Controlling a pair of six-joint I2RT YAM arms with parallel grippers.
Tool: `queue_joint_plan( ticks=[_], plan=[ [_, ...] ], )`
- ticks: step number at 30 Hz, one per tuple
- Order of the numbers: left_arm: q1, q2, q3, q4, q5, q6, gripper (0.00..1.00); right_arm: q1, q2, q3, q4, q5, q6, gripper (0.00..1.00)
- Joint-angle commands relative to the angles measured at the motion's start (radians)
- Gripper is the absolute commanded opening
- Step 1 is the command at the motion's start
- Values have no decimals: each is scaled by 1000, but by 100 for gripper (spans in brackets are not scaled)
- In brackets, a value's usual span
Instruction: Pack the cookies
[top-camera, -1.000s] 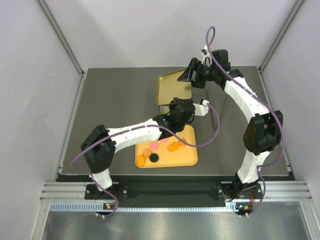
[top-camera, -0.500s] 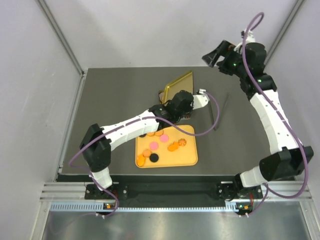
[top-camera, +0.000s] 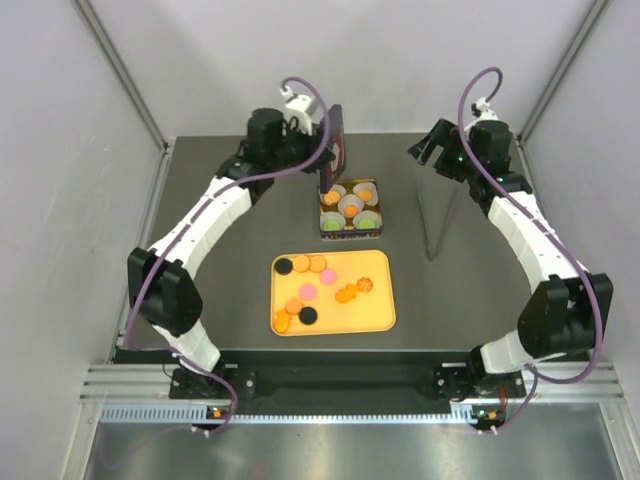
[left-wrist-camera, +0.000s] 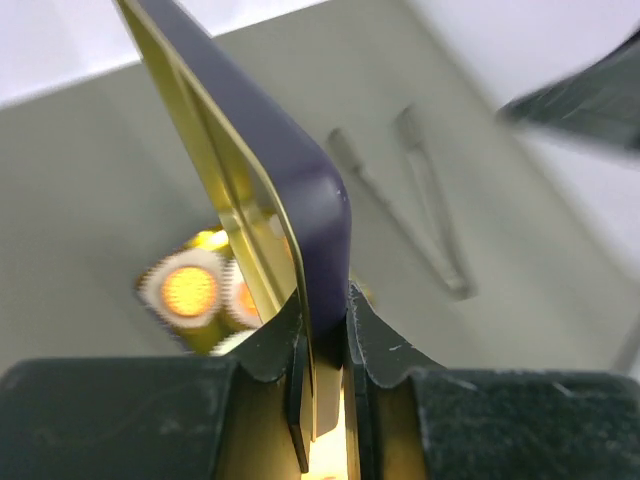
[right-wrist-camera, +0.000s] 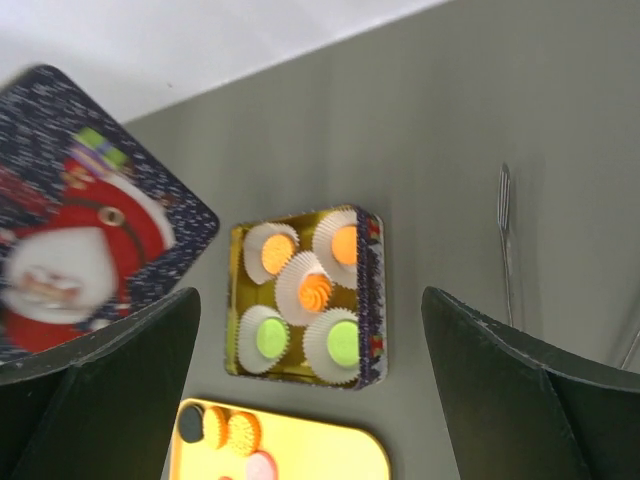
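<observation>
Several cookies (top-camera: 309, 291), orange, pink and black, lie on a yellow tray (top-camera: 378, 312); a few show in the right wrist view (right-wrist-camera: 232, 430). An open square tin (top-camera: 350, 208) holds white paper cups with orange and green cookies (right-wrist-camera: 330, 343). My left gripper (top-camera: 322, 150) is shut on the tin's lid (top-camera: 337, 152) and holds it upright on edge above the tin's back left. In the left wrist view the fingers (left-wrist-camera: 385, 335) pinch the lid's rim (left-wrist-camera: 300, 200). My right gripper (top-camera: 430, 150) is open and empty, up to the right of the tin (right-wrist-camera: 370, 290).
Metal tongs (top-camera: 440, 215) lie on the dark table right of the tin; they also show in the left wrist view (left-wrist-camera: 420, 215) and the right wrist view (right-wrist-camera: 508, 240). The lid's Santa picture (right-wrist-camera: 80, 260) faces the right wrist camera. Grey walls enclose the table.
My left arm has swung from over the tray to the back left, turning the lid upright. My right gripper pulled back right.
</observation>
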Motion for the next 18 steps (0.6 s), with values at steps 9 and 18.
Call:
queue_joint_plan(
  ticks=[9,18],
  plan=[
    [186,144,-161,726,606,-839,0,-2,100,-29,186,-92,-29,91],
    [197,417,-157,1140,768,-1226,0,12,190,-38,270,-156,-26,91]
  ],
)
